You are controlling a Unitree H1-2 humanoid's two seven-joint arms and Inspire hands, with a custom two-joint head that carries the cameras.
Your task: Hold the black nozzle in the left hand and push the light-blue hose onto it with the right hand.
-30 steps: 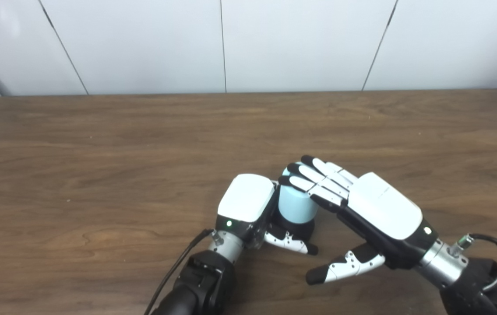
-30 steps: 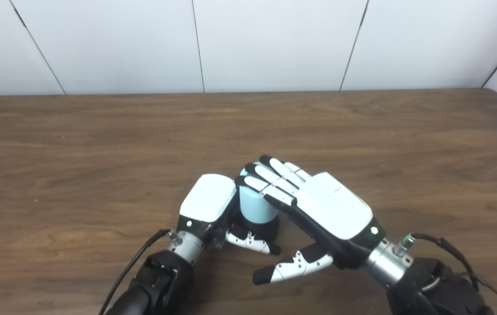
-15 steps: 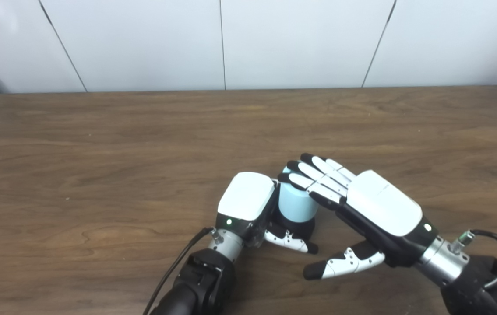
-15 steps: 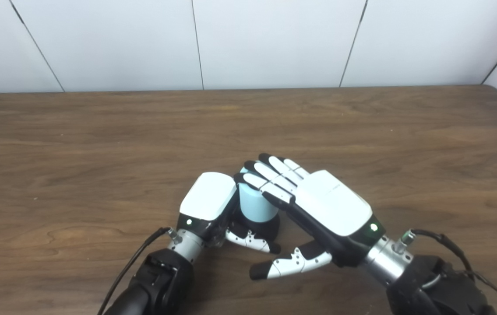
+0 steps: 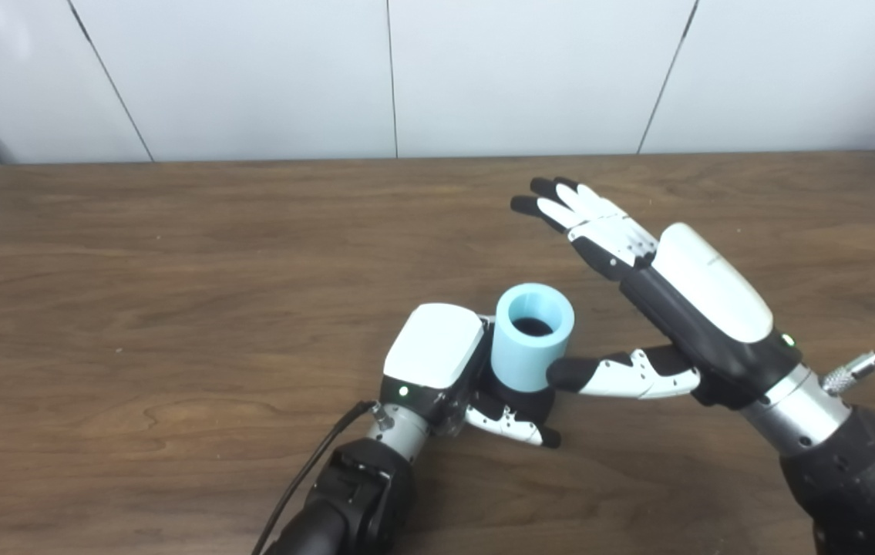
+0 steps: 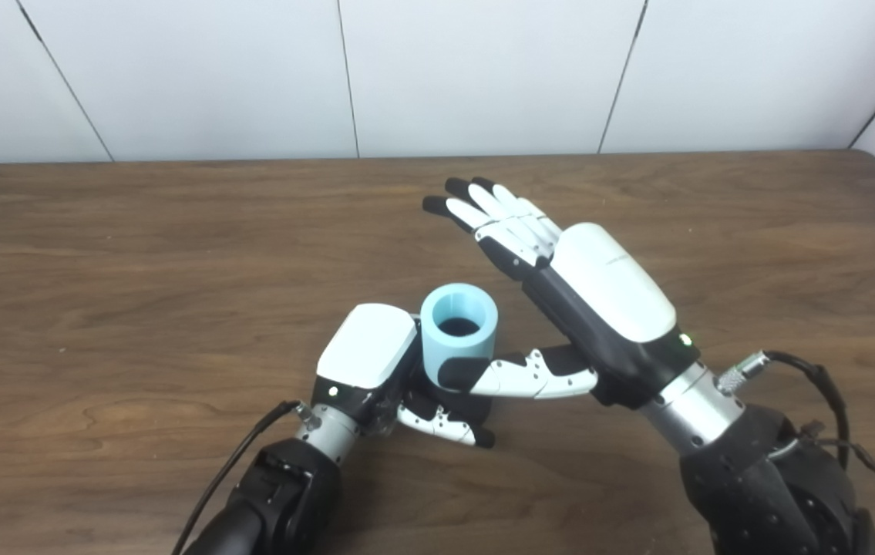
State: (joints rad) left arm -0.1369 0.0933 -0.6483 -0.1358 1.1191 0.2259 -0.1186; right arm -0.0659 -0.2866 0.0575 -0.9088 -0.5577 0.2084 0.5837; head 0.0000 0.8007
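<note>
The light-blue hose (image 5: 531, 338) is seen standing upright with its open mouth upward, seated on the black nozzle (image 5: 518, 402), near the front middle of the wooden table (image 5: 175, 270). The nozzle is gripped at its base by the left hand (image 5: 445, 366). The right hand (image 5: 676, 293) is held above and to the right, fingers spread and empty, its thumb tip just beside the hose wall.

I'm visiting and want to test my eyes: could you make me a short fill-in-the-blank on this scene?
1. The light-blue hose stands with its open end facing ____.
2. The black nozzle is held by the ____ hand.
3. The right hand has its fingers ____.

Missing words: up; left; apart
</note>
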